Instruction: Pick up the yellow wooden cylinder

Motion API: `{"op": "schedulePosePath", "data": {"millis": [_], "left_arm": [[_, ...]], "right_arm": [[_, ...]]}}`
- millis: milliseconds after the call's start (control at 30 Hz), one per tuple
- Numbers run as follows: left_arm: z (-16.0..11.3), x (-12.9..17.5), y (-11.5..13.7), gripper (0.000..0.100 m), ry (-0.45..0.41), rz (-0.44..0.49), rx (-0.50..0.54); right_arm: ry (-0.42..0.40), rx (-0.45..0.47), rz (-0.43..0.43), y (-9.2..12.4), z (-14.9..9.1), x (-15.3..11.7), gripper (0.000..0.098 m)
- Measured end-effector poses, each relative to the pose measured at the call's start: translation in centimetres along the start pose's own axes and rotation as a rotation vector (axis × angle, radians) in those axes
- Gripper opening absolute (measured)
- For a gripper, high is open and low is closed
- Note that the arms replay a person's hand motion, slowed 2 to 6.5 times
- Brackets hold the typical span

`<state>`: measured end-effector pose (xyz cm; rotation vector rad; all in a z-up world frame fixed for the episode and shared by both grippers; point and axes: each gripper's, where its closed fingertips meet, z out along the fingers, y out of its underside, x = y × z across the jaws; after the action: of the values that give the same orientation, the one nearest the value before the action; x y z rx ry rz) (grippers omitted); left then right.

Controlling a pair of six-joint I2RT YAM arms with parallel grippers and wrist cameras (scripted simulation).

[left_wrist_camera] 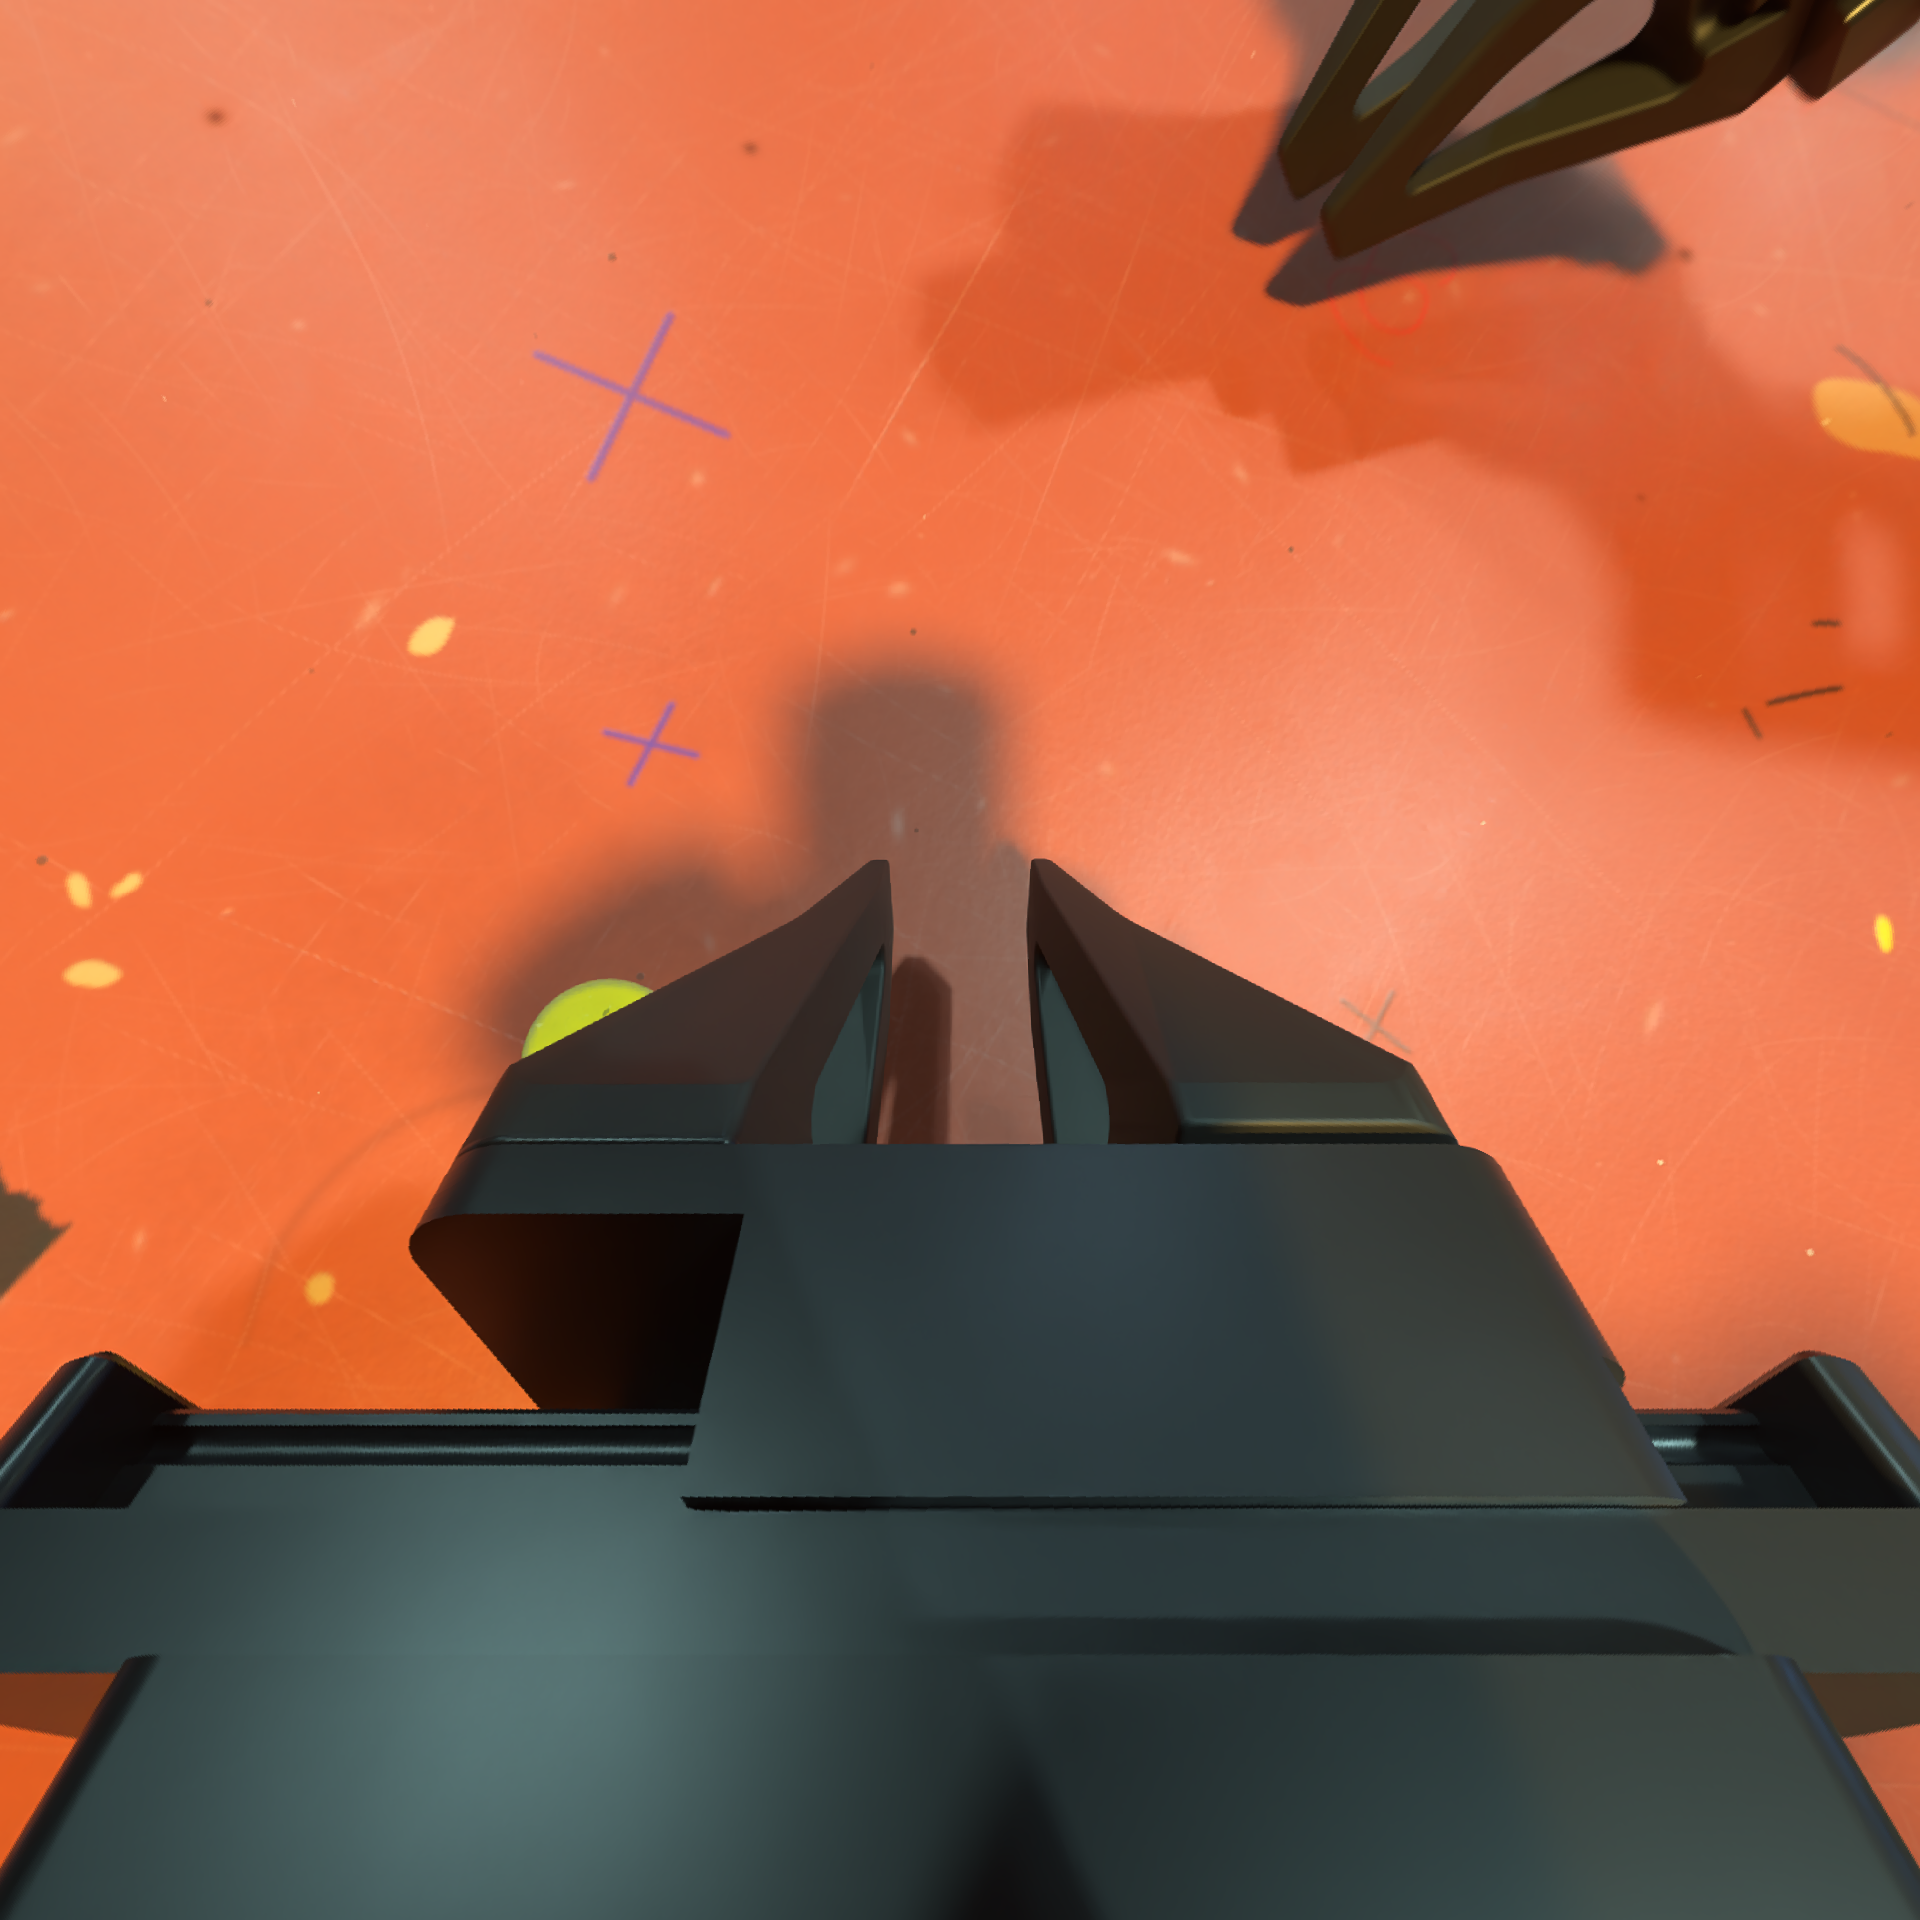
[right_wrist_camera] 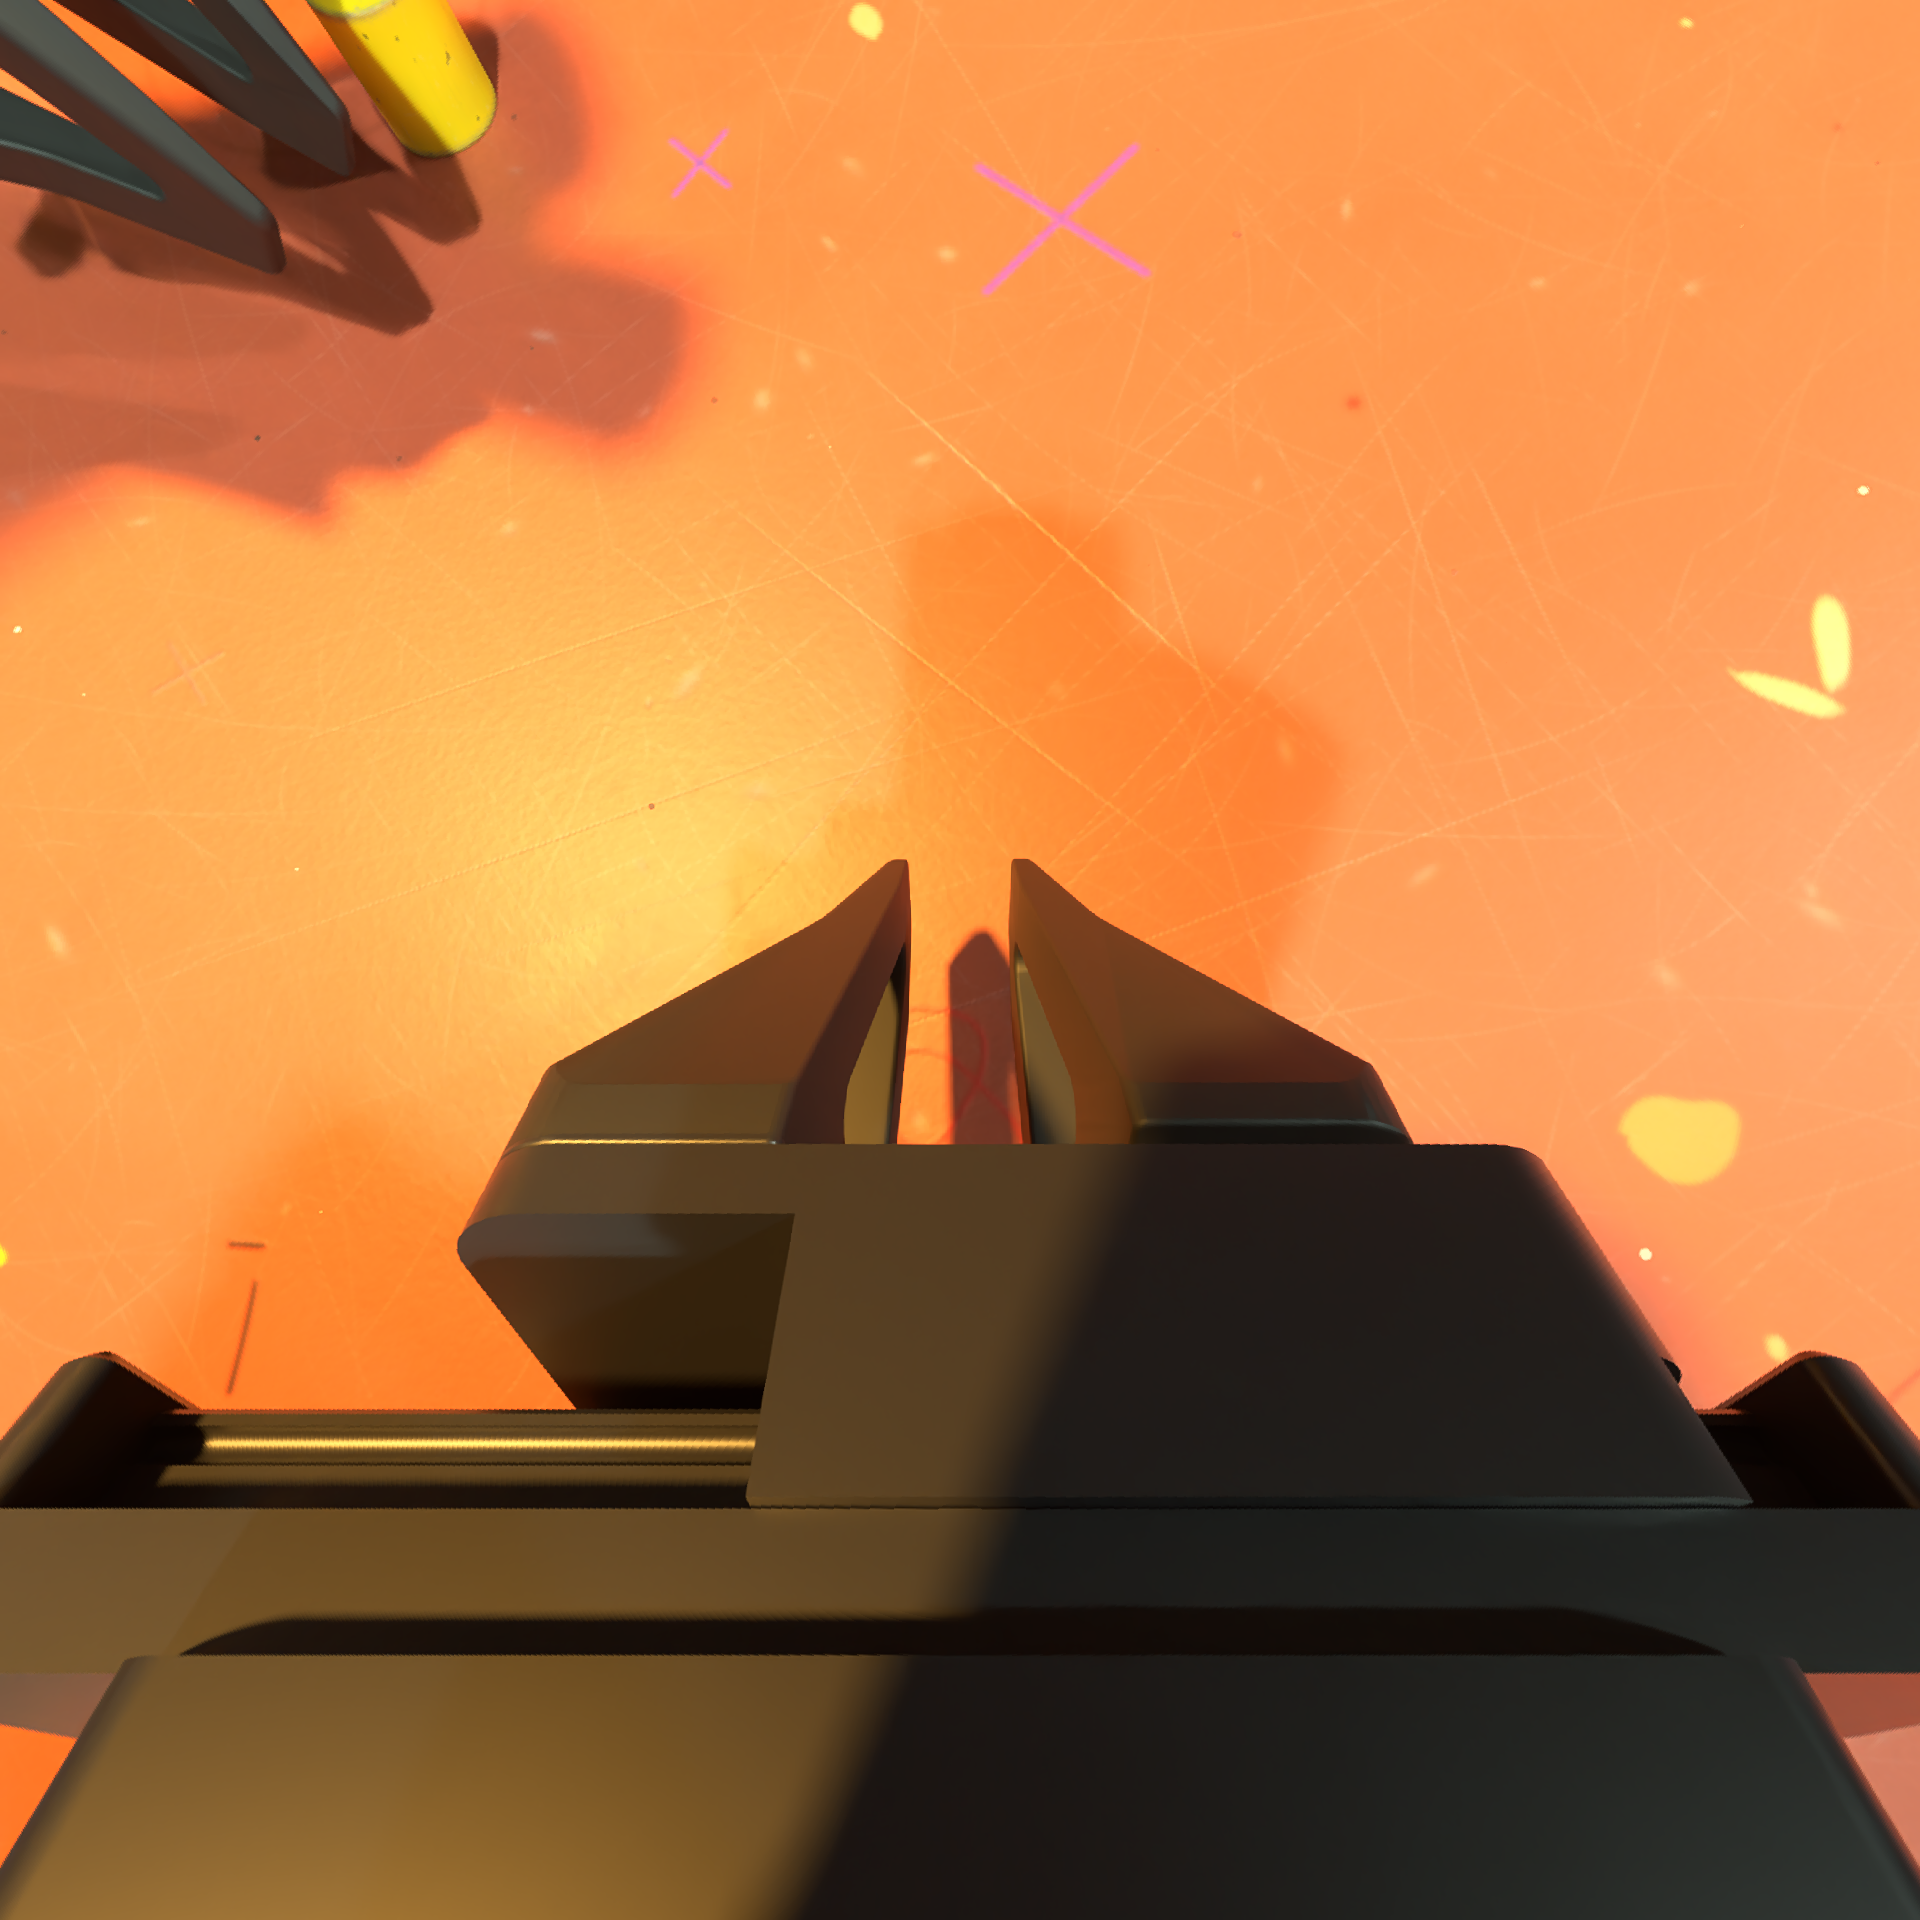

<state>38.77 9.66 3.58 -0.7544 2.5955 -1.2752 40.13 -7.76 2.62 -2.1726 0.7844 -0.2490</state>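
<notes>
Just left of the left gripper [left_wrist_camera: 959, 873], partly hidden behind its finger, the yellow cylinder [left_wrist_camera: 582, 1013] lies on the orange table [left_wrist_camera: 312, 468]. Both the left gripper and the right gripper [right_wrist_camera: 959, 873] have jaws slightly parted, holding nothing.

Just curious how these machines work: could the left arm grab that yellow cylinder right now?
Probably not yet: the yellow cylinder lies beside the left gripper, outside its narrow, empty gap. Nothing blocks it.
</notes>
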Motion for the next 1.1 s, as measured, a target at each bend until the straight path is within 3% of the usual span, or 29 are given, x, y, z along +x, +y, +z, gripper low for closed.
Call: {"op": "schedulePosePath", "data": {"millis": [200, 367, 633, 1100], "left_arm": [[0.7, 0.0, 1.3, 0.028, -0.016, 0.017, -0.079], [1.0, 0.3, 1.6, 0.028, -0.016, 0.026, -0.101], [1.0, 0.2, 1.6, 0.015, -0.02, 0.036, -0.105], [0.5, -0.1, 0.9, 0.017, -0.033, 0.043, -0.058]], "right_arm": [[0.0, 0.0, 0.0, 0.0, 0.0, 0.0, 0.016], [0.0, 0.0, 0.0, 0.0, 0.0, 0.0, 0.0159], [0.0, 0.0, 0.0, 0.0, 0.0, 0.0, 0.0158], [0.0, 0.0, 0.0, 0.0, 0.0, 0.0, 0.0158]]}}
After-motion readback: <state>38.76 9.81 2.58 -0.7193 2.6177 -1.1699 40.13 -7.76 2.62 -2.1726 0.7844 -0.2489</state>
